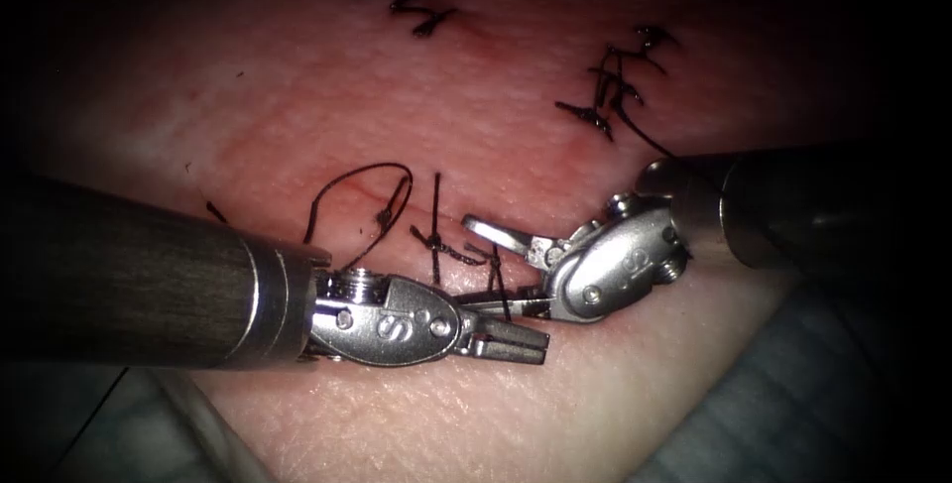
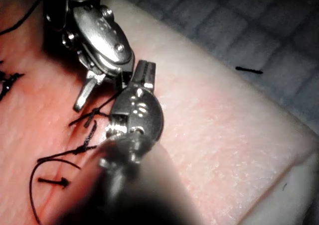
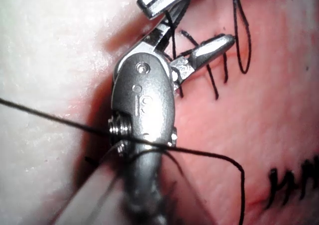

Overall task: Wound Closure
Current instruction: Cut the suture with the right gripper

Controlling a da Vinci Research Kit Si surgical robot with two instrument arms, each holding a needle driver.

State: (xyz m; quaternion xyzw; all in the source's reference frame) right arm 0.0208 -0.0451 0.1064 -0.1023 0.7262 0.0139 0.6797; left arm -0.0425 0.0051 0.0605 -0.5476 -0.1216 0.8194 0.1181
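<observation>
I see the tissue [image 1: 516, 76] resting on a grey, grid-patterned cloth [image 1: 754, 414]; a short cut end of thread [image 2: 248, 70] lies on that cloth.

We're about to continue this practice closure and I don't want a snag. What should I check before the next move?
1. Right tool free: ok, jaws open, holding nothing.
2. Strand in place: ok, it stands between the right tool's open jaws.
3. Knot seated: ok, it lies on the tissue just left of those jaws.
4. Left tool grip: cannot tell what it holds.
5. Needle position: cannot tell.
6. Right wrist clear: not ok, a long thread lies across it and might catch.
</observation>
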